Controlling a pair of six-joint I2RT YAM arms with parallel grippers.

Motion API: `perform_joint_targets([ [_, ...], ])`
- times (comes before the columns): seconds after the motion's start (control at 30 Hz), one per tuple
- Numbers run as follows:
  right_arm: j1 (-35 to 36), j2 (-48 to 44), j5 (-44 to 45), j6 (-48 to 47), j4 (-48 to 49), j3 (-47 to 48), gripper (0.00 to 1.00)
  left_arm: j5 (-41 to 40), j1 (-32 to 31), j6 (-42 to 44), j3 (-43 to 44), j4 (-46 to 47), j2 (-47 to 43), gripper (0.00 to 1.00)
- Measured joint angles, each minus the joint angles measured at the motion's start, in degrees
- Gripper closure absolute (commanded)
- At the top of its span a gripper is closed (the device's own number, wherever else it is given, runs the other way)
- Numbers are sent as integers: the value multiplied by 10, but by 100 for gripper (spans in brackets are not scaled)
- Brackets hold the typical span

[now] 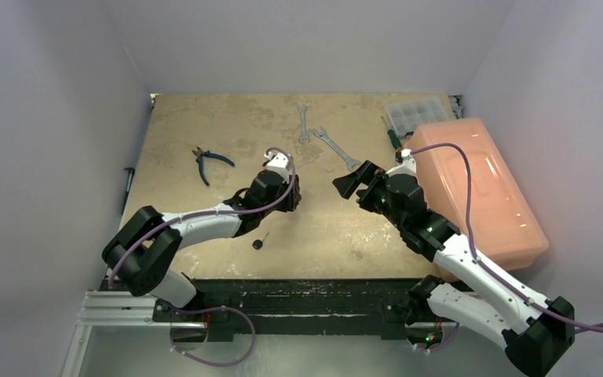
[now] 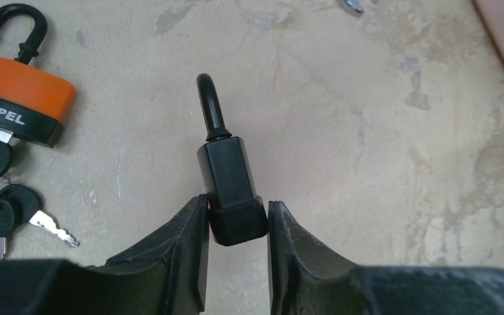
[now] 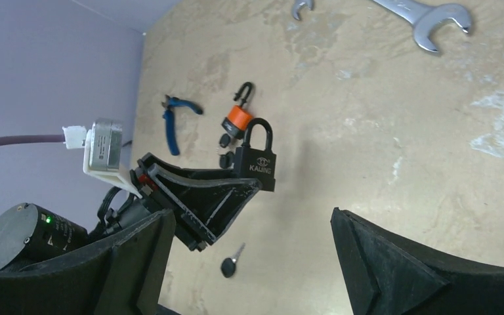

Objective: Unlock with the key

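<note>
The left gripper (image 2: 236,220) is clamped on the lower body of a black padlock (image 2: 228,177), whose shackle points straight out past the fingertips. The right gripper (image 3: 249,223) is empty, jaws spread wide, and faces the lock from nearby. The loose key (image 1: 258,243) lies flat on the table (image 1: 204,118), closer to the bases than either gripper, just beside the left arm (image 1: 204,224) and well apart from the right jaws. Its long axis runs roughly away from the bases, black head nearest them. The left arm is nearer but occupied, so fetching the key probably falls to the right arm (image 1: 455,247), which would have to reach across and back. Only the left wrist view shows the grip closely, along with an orange padlock (image 2: 23,105) that has a bunch of keys (image 2: 0,197) at its base; it omits the loose key. The right wrist view shows the key and both locks together. No view shows the keyhole.
</note>
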Motion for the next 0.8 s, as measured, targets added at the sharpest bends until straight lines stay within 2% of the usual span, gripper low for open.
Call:
perform_joint_targets([
  [0.37,-1,-5,16,-20,-20,-8,4,-27,-14,23,0,63,80,99],
  [0.63,-2,-4,16,-27,-26,-8,4,-38,-14,16,10,71,102,85],
  [0.8,-2,0,15,-28,-25,-8,4,-48,-14,12,17,65,106,64],
])
